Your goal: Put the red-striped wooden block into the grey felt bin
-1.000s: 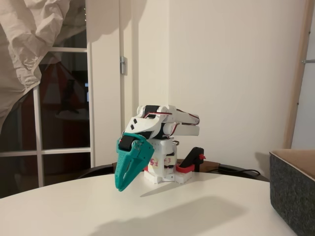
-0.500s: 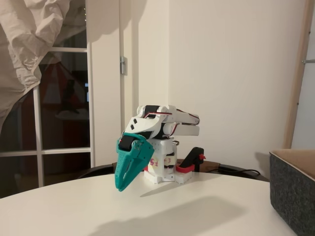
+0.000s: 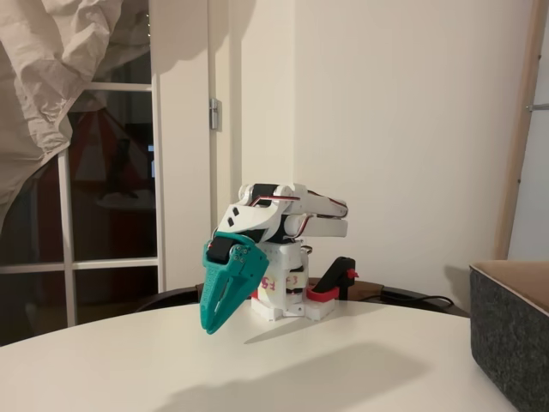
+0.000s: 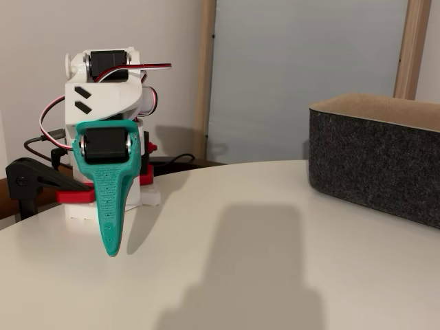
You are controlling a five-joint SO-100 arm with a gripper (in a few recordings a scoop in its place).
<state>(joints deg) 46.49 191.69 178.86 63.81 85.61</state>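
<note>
The arm [image 3: 287, 219] sits folded up on its white base at the back of the counter [image 3: 300, 369]; teal gripper [image 3: 212, 322] hangs nose-down just above the surface, pointing down and to the left in a fixed view [image 4: 111, 247]; fingers look pressed together into one point with nothing between them, so clenched and empty as far as I can see.

The bin [image 4: 378, 161] stands off to the right in both fixed views [image 3: 510, 335], well apart from the gripper; dark grey felt outside, tan along the top edge; what's inside it is hidden from these low angles, so I can't tell where the block is, on the counter or in there.

Other stuff around: a black clamp [image 3: 339, 279] with a red foot just beside the base, also at the left edge in a fixed view [image 4: 31, 185]; a black cable [image 3: 420, 299] trails along the back toward the wall; red and white wires loop over the top of the arm. Behind it a door [image 3: 111, 172] with dark glass panes and a crumpled pale sheet [image 3: 51, 77] hanging at top left; a big soft shadow falls across the middle of the counter.
</note>
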